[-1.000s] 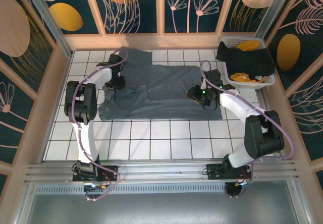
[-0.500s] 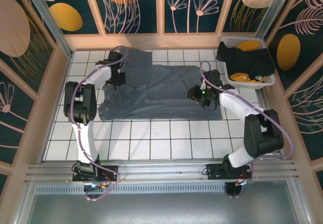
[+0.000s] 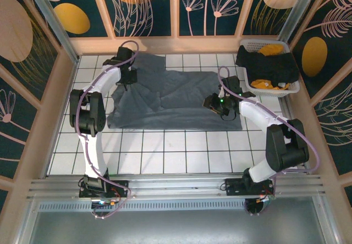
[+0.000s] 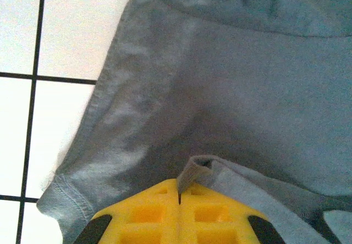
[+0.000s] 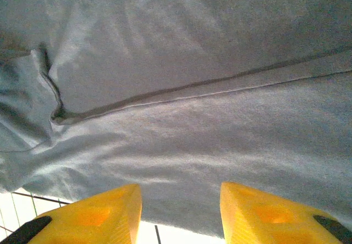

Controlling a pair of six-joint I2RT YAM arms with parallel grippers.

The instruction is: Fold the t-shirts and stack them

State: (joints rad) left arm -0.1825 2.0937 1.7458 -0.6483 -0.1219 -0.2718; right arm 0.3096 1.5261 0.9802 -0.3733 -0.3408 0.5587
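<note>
T-shirt edge in left gripper | right gripper parted | tiles nearside

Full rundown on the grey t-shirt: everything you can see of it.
The slate blue-grey t-shirt is soft, matte cloth with stitched hems, lying spread and rumpled on the white tiled table, partly folded over itself, one sleeve toward the far left. The left gripper is shut on a pinched fold near that far-left edge; the right gripper hangs open over its right side, contact unclear.
</note>
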